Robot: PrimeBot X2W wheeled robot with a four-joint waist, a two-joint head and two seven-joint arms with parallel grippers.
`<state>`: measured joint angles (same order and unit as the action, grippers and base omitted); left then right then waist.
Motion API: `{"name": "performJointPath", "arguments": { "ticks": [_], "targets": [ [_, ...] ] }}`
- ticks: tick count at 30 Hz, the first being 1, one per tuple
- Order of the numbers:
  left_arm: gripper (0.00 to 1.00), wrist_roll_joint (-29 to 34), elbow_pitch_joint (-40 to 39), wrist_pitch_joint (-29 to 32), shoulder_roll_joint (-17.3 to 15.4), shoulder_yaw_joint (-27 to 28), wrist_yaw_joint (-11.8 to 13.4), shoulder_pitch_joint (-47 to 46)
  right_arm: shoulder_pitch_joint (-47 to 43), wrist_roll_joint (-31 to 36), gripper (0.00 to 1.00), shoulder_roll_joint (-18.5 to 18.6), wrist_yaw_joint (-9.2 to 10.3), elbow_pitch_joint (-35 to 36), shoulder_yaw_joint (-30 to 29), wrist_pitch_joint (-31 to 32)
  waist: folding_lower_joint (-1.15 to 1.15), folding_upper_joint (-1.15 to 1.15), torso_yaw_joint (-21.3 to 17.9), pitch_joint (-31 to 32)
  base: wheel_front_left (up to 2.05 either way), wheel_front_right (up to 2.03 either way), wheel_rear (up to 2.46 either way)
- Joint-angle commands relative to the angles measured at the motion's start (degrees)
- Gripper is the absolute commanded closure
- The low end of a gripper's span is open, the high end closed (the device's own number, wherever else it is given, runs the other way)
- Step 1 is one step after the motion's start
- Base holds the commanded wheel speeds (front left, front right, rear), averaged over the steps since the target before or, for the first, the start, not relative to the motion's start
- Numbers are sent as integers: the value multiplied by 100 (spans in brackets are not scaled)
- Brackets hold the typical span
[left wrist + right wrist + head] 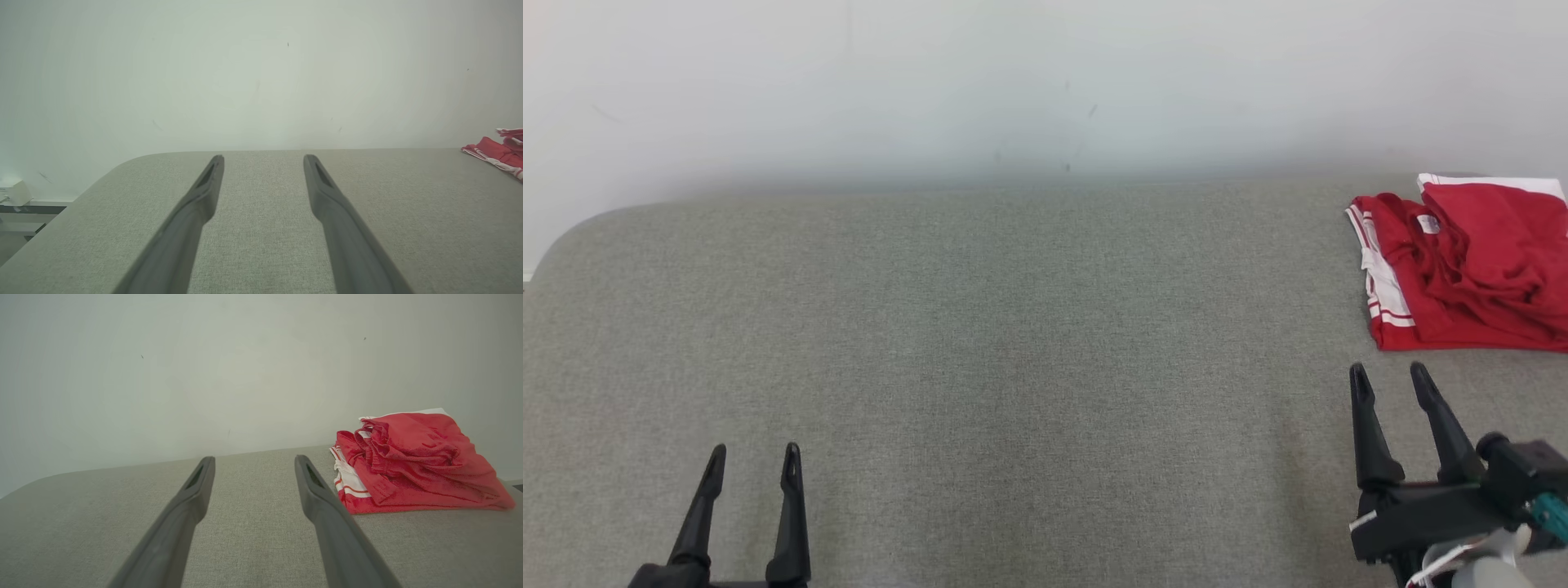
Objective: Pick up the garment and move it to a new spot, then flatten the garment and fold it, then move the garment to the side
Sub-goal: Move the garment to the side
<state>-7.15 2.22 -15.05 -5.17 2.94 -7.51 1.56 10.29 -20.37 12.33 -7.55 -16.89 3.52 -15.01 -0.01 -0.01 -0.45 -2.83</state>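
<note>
Apparently the red garment (1470,269) lies folded at the table's (1013,327) far right, seemingly set aside there. The right gripper (1392,382) near it and the left gripper (754,459) both stand spread and empty.

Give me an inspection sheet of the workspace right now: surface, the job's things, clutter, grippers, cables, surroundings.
Surface: grey woven surface with a rounded far-left corner, no stains seen.
Job's things: red garment with white stripes, roughly folded with a rumpled top, lying at the far right and cut off by the edge of the head view.
Clutter: nothing seen.
Grippers: left gripper open and holding nothing, low at the near left; right gripper open and holding nothing, just short of the garment and not touching it.
Cables: thin white-and-red wire at the right wrist, off the surface.
Surroundings: pale wall behind; small white box on a ledge at the left.
</note>
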Motion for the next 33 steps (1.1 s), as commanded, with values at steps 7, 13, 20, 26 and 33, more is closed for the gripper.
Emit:
{"name": "performJointPath", "arguments": {
  "ticks": [7, 13, 20, 26, 33],
  "targets": [
    [0, -44, 104, -16, 71, -18, 9, 169, -745, 170, 0, -446, 13, 387, -326, 77, 1, 1, 76, 74, 0, 0, 0],
    [0, -77, 229, -16, 85, -74, 9, 187, -1018, 297, 0, -587, 13, 518, -392, 114, 1, 1, 86, 74, 0, 0, 0],
    [0, -67, 469, -16, 107, -51, 8, 210, -1257, 441, 0, -742, 13, 585, -439, 141, 1, 1, 129, 160, 0, 0, 0],
    [0, -31, 630, -16, 66, -132, 8, 159, -1272, 520, 0, -776, 13, 632, -408, 195, 1, 1, 143, 186, 0, 0, 0],
    [0, -8, 725, -16, 37, -179, 8, 134, -1314, 529, 0, -763, 13, 673, -414, 244, 1, 1, 166, 232, 0, 0, 0]
  ]
}}
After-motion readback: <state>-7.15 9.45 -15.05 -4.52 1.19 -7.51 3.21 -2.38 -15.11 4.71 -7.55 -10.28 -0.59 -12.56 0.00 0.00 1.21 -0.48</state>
